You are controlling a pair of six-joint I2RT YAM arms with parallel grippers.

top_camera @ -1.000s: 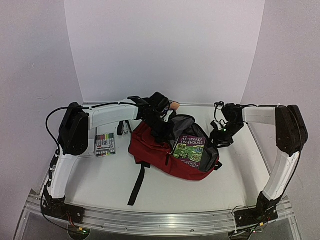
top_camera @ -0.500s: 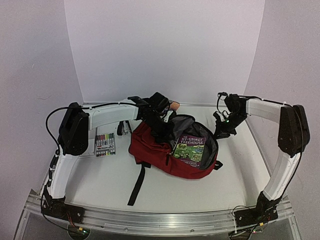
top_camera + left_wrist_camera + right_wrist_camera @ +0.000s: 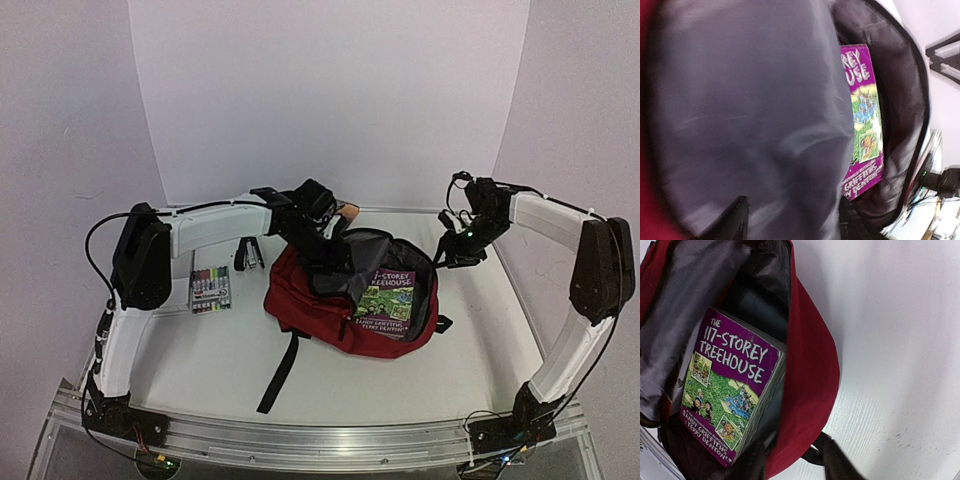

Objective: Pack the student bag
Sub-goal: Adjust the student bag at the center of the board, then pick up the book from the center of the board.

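The student bag, dark red, lies on its back mid-table with its top gaping and grey lining showing. A purple and green book sits inside it, its cover facing up. My left gripper is down at the bag's mouth. Its fingers stand apart, with the lining bulging between them. My right gripper hovers open off the bag's far right side. In its wrist view the fingers straddle the red rim and a black strap loop without touching.
A pack of coloured markers lies left of the bag, with a small black object behind it. A peach-coloured item shows behind the left wrist. The bag's black strap trails toward the front edge. White walls enclose the back and sides.
The right gripper has lifted off the bag's right rim and drawn back to the far right. The bag and book have shifted slightly right, and the left fingers have parted.
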